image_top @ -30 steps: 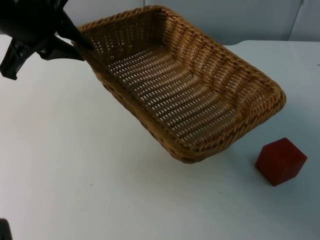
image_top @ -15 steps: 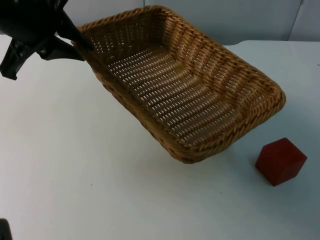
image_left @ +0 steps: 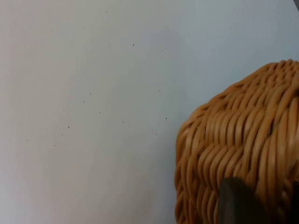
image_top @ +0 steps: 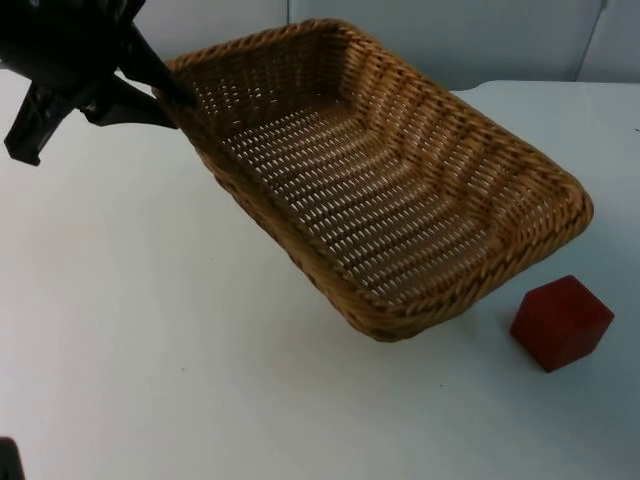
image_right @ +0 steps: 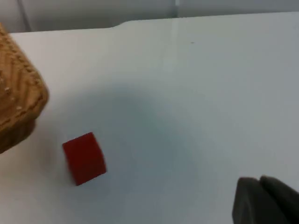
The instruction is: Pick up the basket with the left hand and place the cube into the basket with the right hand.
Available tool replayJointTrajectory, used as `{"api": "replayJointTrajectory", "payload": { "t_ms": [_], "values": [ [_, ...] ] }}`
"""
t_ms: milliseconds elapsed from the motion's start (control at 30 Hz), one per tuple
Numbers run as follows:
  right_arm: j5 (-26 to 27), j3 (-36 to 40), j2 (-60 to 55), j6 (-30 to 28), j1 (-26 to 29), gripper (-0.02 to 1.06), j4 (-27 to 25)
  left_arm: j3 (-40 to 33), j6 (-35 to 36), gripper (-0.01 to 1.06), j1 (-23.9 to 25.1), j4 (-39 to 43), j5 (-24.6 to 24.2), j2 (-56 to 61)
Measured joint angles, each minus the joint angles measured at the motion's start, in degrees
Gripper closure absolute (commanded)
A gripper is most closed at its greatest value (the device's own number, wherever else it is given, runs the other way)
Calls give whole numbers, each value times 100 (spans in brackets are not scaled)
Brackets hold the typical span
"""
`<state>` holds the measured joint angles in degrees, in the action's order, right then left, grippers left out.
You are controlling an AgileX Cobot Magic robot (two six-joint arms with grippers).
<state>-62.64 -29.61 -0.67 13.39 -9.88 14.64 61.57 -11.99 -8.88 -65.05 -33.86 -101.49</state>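
Observation:
A woven wicker basket (image_top: 380, 180) hangs tilted above the table, lifted by its far left corner. My left gripper (image_top: 172, 98) is shut on that corner's rim; the left wrist view has the wicker rim (image_left: 243, 149) pinched by a black fingertip (image_left: 236, 203). A red cube (image_top: 561, 322) rests on the table just right of the basket's near end, apart from it. In the right wrist view the cube (image_right: 84, 158) lies on the white table beside the basket's corner (image_right: 18, 98), with one black fingertip (image_right: 261, 200) of my right gripper well away from it.
The white table (image_top: 150, 350) spreads wide in front of and left of the basket. A grey partition wall (image_top: 480, 40) closes the far edge.
The basket has come a little toward the front and swung slightly to the right, its near right end now closer to the cube. The cube has not moved.

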Motion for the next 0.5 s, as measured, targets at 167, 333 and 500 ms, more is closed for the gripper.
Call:
{"api": "replayJointTrajectory", "payload": {
  "t_ms": [167,333,500],
  "values": [
    [-89,0,-354,599,0,99,529,0,0,105,0,10,0,0],
    [-177,0,-1258,958,0,99,690,0,-34,105,0,10,0,0],
    [-147,-12,-1694,1034,0,99,690,0,-154,105,0,10,83,0]
  ]
}}
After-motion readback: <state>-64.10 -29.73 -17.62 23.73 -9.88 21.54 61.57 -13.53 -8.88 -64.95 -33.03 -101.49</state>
